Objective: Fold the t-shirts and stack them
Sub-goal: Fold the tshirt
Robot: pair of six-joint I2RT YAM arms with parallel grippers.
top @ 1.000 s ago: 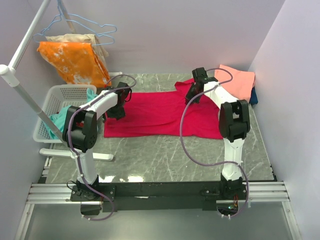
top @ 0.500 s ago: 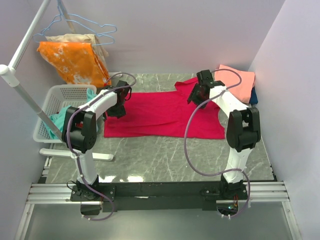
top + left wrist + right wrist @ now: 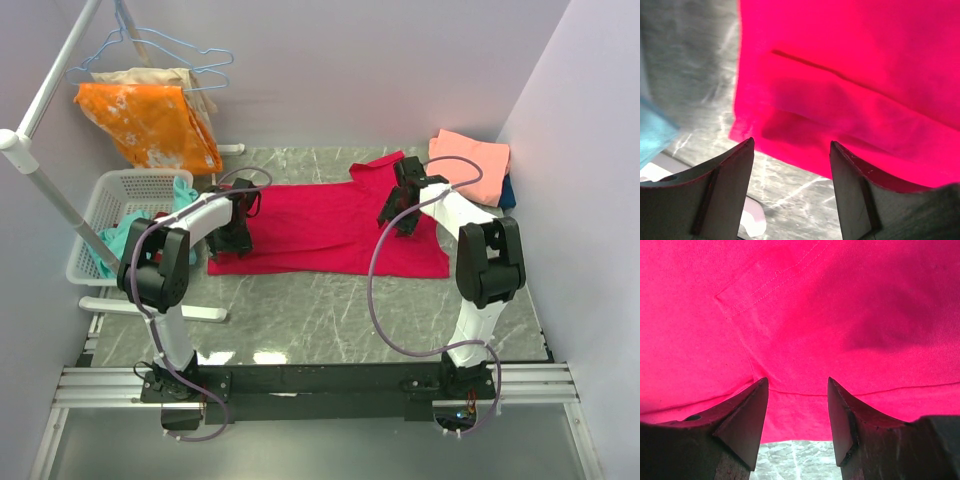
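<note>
**Both grippers over the red tee (image 3: 320, 228), jaws apart, nothing held.**
It lies flat on the table (image 3: 300, 300); left gripper (image 3: 791, 145) at its corner, right gripper (image 3: 797, 382) near the sleeve seam — likely set for a paired fold.

Orange blotched cloth (image 3: 150, 125) on hangers (image 3: 190, 60) (pale blue wire), white mesh basket (image 3: 100, 215) holding teal cloth (image 3: 115, 245), grey marble table (image 3: 320, 310)

Bright even overhead light; glare spots on marble table (image 3: 262, 356); crimson t-shirt (image 3: 840, 300) oversaturated; left wrist view's left edge blurred.
</note>
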